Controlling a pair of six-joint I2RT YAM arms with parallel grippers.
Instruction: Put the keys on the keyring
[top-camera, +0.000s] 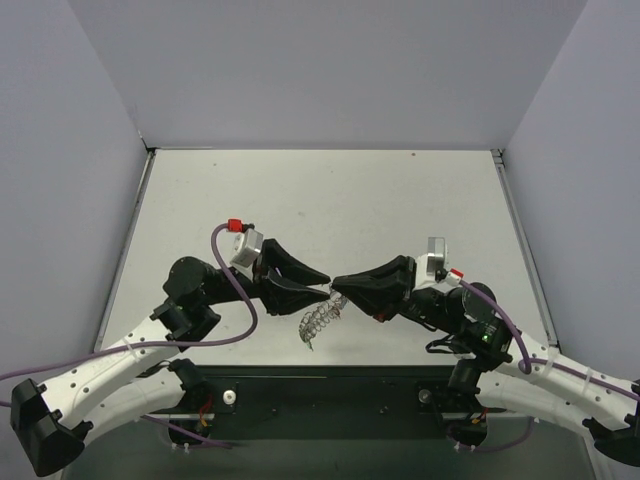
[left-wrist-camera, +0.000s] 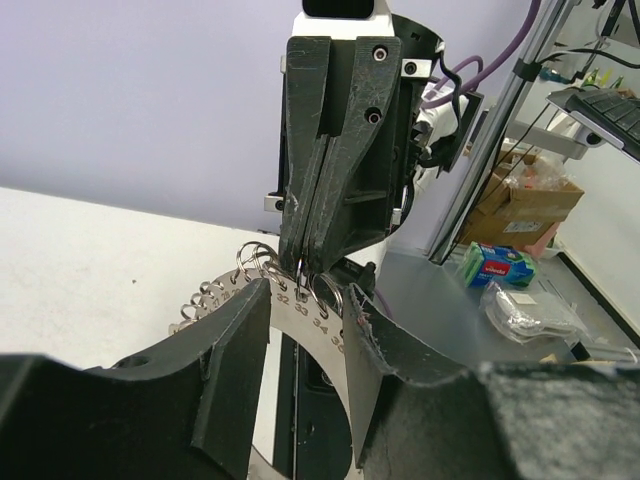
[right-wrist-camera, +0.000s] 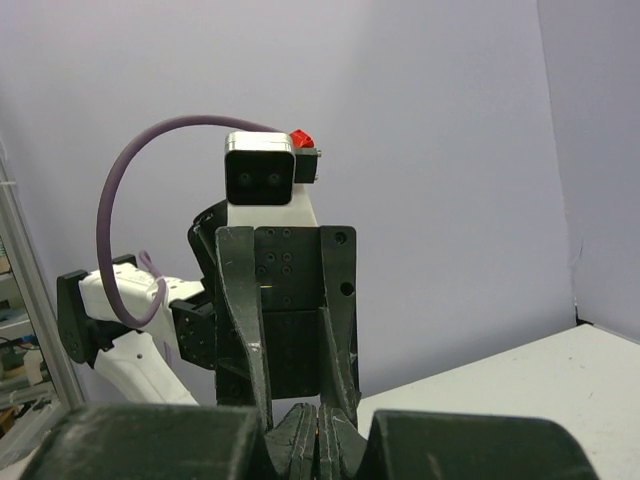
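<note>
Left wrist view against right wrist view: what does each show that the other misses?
Left wrist only: the keyring, a numbered band with small loops, with the right gripper shut on its rim; a box in the background. Right wrist only: the left gripper head-on, jaws parted, with its purple cable; no ring visible. Both: the opposite gripper close up, the white table and the purple wall.
</note>
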